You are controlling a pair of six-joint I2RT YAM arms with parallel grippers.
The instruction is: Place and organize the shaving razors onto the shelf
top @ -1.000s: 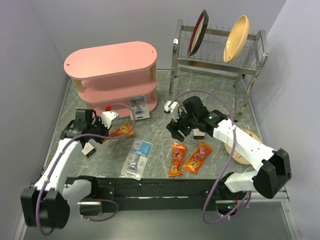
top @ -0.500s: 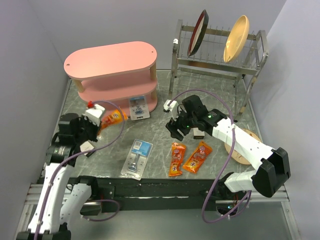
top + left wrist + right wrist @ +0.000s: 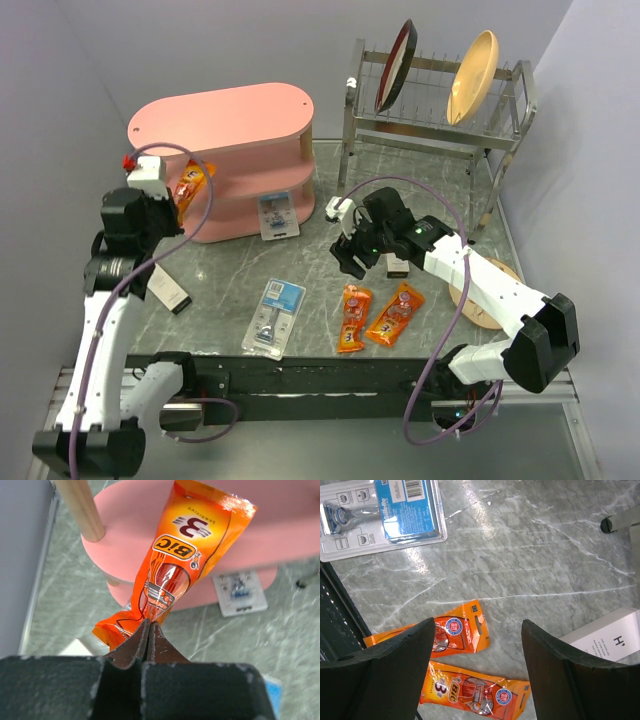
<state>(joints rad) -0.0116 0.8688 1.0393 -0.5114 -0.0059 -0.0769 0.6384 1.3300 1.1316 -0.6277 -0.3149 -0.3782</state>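
Currently the left gripper (image 3: 148, 625) has its jaws pinched fully together on the crimped end of an orange razor packet (image 3: 170, 575), printed BiC 3. It holds the packet in the air just beside the middle tier of the pink shelf (image 3: 225, 120). The packet looks like light, soft film; held by this thin edge, it may flop or slip.

Right gripper (image 3: 477, 625): jaws spread wide, empty, above two more orange packets (image 3: 353, 318) on the bench (image 3: 220, 290).

One blue blister pack (image 3: 273, 318) lies flat near the front. A second blister pack (image 3: 278, 215) sits at the shelf's foot; whether it is on the board or the bench, cannot tell. Both probably have stiff, slick, light shells, best gripped across the narrow sides.
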